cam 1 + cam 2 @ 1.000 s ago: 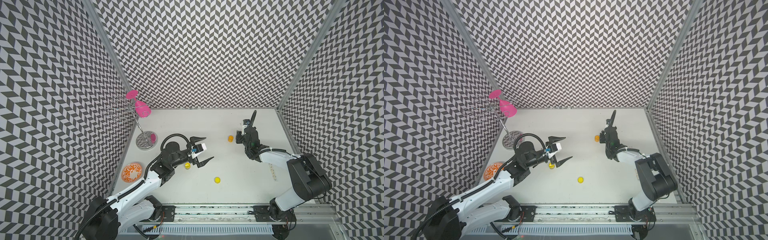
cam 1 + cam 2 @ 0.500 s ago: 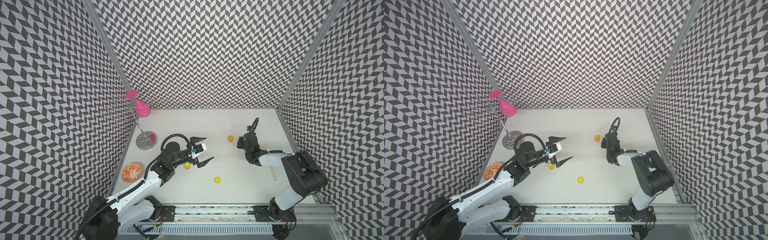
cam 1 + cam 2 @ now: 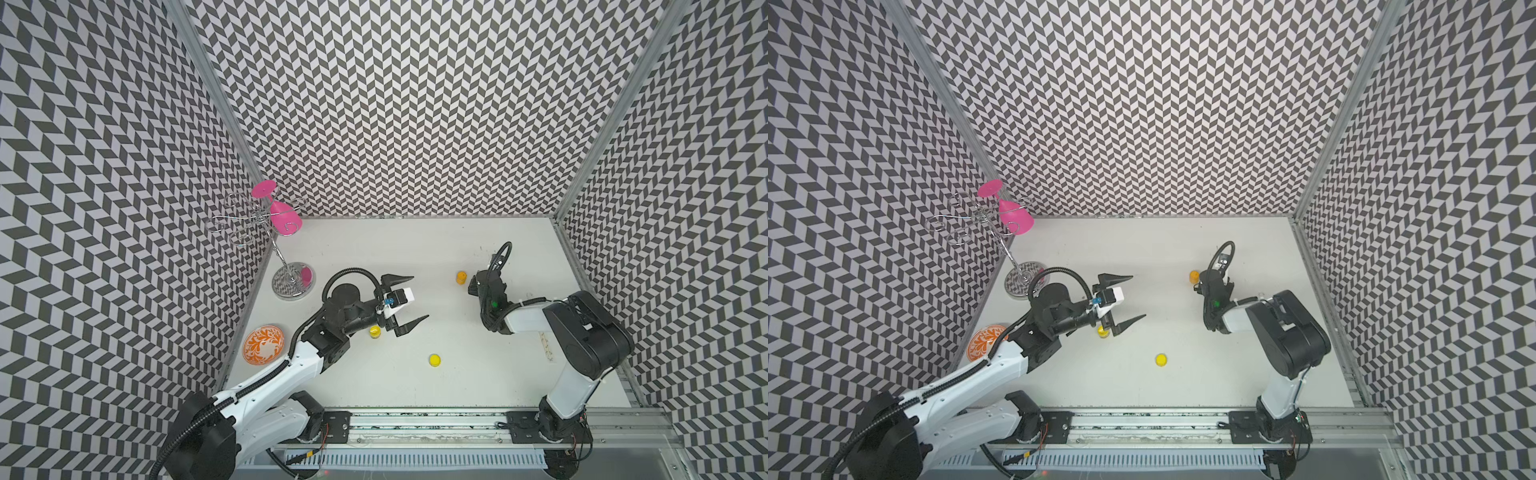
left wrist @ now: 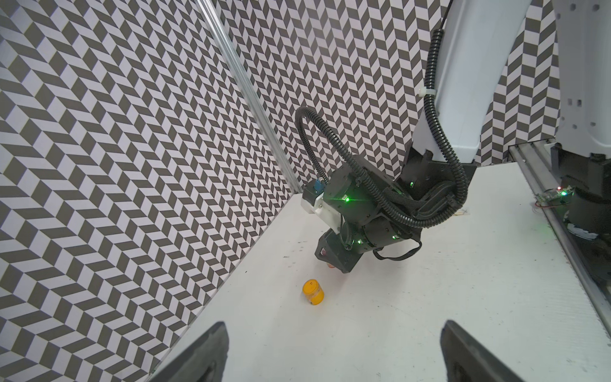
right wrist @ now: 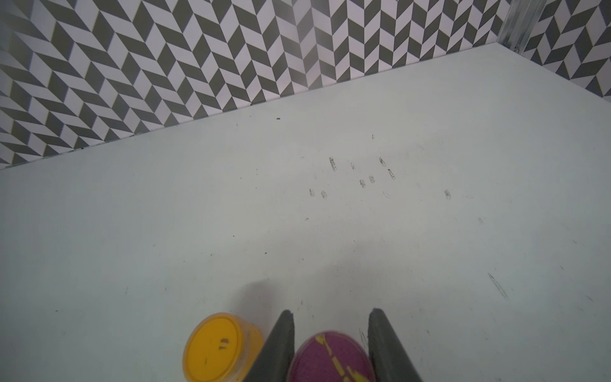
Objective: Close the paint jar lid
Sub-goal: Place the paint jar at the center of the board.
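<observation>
Paint jar lid, yellow, lies loose on the worktop, not yet fitted; left hand spread wide, right hand pinching a purple round piece

Black-and-white chevron walls enclose a scuffed white worktop at nine, twelve and three o'clock; metal rail at six.

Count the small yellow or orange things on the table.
3. An orange jar beside the right gripper; a yellow jar under the left gripper; a yellow lid nearer the front. Others may be hidden.
</observation>
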Motion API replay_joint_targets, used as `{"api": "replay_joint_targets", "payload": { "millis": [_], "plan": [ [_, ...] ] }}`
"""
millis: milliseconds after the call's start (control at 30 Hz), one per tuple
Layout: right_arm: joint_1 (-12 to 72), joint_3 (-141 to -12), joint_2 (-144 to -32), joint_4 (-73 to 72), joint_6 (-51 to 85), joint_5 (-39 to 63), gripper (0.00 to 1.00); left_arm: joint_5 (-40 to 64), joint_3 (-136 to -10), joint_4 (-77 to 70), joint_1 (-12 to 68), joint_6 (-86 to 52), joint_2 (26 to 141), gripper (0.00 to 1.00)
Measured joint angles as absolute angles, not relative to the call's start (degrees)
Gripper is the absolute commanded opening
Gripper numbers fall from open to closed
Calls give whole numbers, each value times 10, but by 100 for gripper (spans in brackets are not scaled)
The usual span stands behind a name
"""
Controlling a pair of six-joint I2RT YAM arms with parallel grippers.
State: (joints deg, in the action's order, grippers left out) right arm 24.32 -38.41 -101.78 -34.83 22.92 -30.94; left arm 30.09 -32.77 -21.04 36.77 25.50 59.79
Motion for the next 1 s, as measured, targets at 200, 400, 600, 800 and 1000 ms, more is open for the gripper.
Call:
{"api": "replay_joint_targets", "payload": {
  "millis": [200, 400, 600, 800, 1000],
  "plan": [
    [243, -407, -1054, -352, 229, -321, 0, 301, -334, -199, 368, 254, 620, 100],
    [243, -429, -1064, -338, 233, -324, 0, 301, -334, -198, 368, 254, 620, 100],
    [243, -438, -1072, -327, 247, -321, 0, 301, -335, -198, 368, 253, 620, 100],
    [244, -433, -1089, -329, 252, -321, 0, 301, -335, -198, 368, 249, 620, 100],
    [246, -435, -1089, -327, 256, -322, 0, 301, -335, -198, 368, 247, 620, 100]
  ]
}}
